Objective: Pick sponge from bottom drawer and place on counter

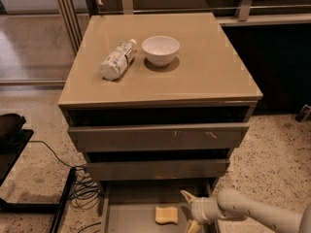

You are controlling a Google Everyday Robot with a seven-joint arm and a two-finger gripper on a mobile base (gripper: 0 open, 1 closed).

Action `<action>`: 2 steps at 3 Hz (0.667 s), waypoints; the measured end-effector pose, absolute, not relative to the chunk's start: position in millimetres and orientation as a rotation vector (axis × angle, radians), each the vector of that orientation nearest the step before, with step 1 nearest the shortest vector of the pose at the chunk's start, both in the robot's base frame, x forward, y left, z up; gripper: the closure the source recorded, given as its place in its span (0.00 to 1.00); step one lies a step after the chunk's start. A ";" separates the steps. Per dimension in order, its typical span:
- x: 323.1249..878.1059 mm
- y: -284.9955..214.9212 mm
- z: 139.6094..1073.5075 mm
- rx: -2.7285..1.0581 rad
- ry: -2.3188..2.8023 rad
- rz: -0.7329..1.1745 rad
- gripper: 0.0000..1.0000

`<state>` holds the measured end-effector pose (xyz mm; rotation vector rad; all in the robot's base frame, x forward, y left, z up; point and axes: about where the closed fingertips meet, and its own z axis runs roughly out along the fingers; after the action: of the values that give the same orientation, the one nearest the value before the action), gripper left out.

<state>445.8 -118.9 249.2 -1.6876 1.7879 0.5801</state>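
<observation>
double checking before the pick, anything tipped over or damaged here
The bottle lies on its side on the counter, left of the upright bowl. The top drawer front carries small pale scuffs. Otherwise nothing odd: the sponge lies flat in the bottom drawer, with the open gripper just right of it.

Arm (257, 215) reaches leftward from lower right, gripper (189, 211) low, jaws spread.

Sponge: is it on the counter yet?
No, the sponge lies in the bottom drawer with the open gripper beside it, while the counter holds only a bowl and bottle.
</observation>
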 end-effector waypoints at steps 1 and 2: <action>446.6 -108.3 231.9 -1.686 1.769 0.600 0.00; 455.7 -95.2 212.8 -1.693 1.772 0.599 0.00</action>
<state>455.7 -95.2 212.8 -1.6927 1.7717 0.5991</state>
